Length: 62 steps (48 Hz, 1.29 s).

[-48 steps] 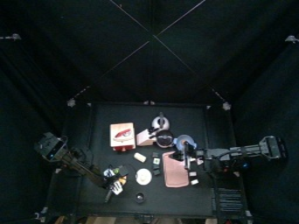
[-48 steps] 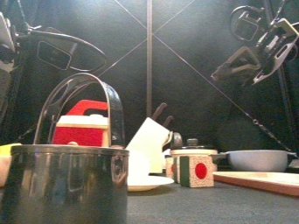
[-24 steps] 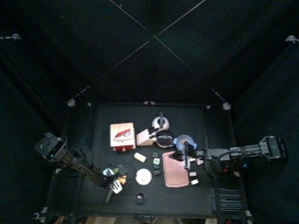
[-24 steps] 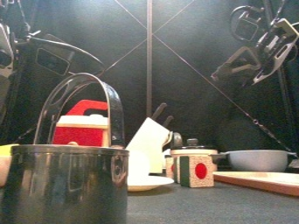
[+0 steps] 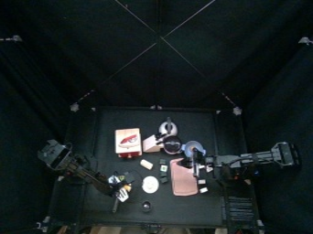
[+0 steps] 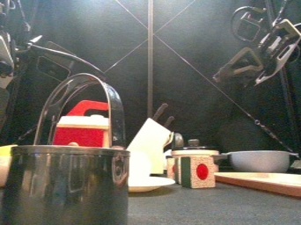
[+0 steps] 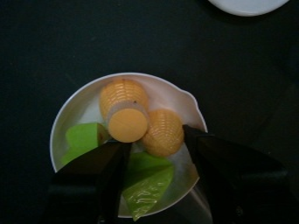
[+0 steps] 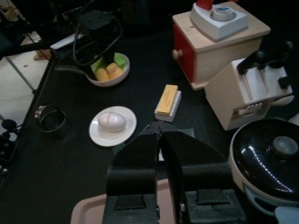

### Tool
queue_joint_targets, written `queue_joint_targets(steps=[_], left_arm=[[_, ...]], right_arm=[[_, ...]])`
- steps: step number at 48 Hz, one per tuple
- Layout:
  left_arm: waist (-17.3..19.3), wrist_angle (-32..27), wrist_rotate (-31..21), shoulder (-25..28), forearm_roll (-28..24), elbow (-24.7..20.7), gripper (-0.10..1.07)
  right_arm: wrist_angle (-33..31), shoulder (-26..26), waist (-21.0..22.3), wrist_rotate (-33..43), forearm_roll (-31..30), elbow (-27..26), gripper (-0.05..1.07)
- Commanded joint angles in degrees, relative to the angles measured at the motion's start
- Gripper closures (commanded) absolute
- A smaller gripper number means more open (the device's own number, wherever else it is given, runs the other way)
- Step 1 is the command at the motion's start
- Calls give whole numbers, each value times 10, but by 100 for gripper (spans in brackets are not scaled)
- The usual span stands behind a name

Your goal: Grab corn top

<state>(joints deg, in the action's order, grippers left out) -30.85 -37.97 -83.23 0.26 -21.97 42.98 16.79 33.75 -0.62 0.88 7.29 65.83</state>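
Note:
The corn (image 7: 140, 122) is two yellow pieces with green leaves lying in a small white bowl (image 7: 70, 114). My left gripper (image 7: 152, 166) hovers right above it, jaws open on either side of the nearer yellow piece and not touching it. From above, the corn (image 5: 123, 189) lies near the table's front left, under the left gripper (image 5: 117, 184). The right wrist view shows the corn (image 8: 108, 70) in its bowl beside my black left gripper. My right gripper (image 8: 167, 144) is shut, empty, and held over the pink tray (image 5: 186, 180).
A white disc (image 5: 150, 185) with a pale egg-like piece (image 8: 114, 121) lies just right of the bowl. A wooden block (image 8: 169, 101), a red and white toy (image 5: 127, 139), a lidded pot (image 8: 274, 153) and a dark pot (image 6: 65, 185) stand nearby.
The left arm has shifted a little, sinking lower and leftward in the front view. The right arm has not moved.

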Motion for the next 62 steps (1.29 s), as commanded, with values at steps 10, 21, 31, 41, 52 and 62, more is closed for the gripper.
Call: queue_joint_targets(steps=[10, 21, 31, 41, 52, 62], left_arm=[[5, -2, -1, 1, -8, -8, 33], [6, -6, -1, -38, -13, -18, 39], [4, -7, -1, -59, -18, -14, 39], [2, -7, -1, -64, -30, -22, 39], [2, -7, -2, -83, -49, -23, 39], [5, -7, -1, -100, -72, -24, 39]], right_arm=[[4, 2, 1, 0, 1, -3, 101], [4, 2, 2, -1, 1, -6, 102], [2, 2, 3, -1, -4, -5, 102], [2, 2, 3, -1, -8, -5, 101], [2, 2, 4, -1, -9, -5, 102], [2, 2, 4, 0, -9, -4, 102]])
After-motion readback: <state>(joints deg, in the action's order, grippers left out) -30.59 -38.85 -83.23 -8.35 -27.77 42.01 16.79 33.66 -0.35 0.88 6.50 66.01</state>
